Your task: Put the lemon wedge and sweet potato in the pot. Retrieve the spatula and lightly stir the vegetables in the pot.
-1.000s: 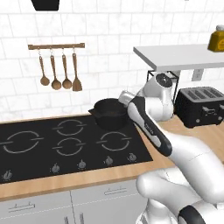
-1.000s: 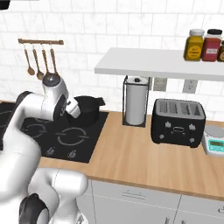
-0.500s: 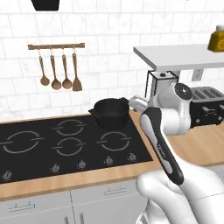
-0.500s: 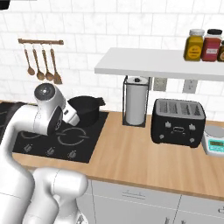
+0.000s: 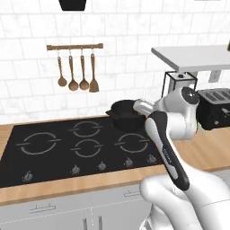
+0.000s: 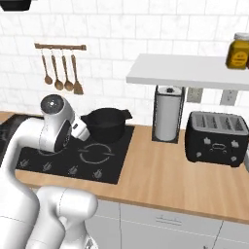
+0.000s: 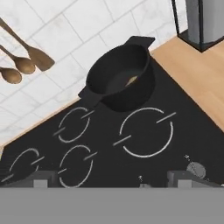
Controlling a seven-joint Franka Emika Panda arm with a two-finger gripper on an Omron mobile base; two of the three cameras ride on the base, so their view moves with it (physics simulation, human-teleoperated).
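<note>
The pot (image 7: 120,78) was squat, round and black, with two small flat side handles, and stood at the back right corner of the black cooktop (image 7: 144,153). A small pale brown piece lay inside the pot. Just right of the pot, on the wooden counter (image 6: 165,170), stood a paper towel holder (image 6: 167,113). The gripper (image 7: 113,177) hung above the cooktop, on the near side of the pot, with jaws wide apart and holding nothing.

You've got one pot (image 5: 127,114); five burner rings (image 5: 88,148); four wooden utensils (image 5: 75,80) on one rail (image 5: 74,46); one toaster (image 6: 217,138); one jar (image 6: 238,51).
</note>
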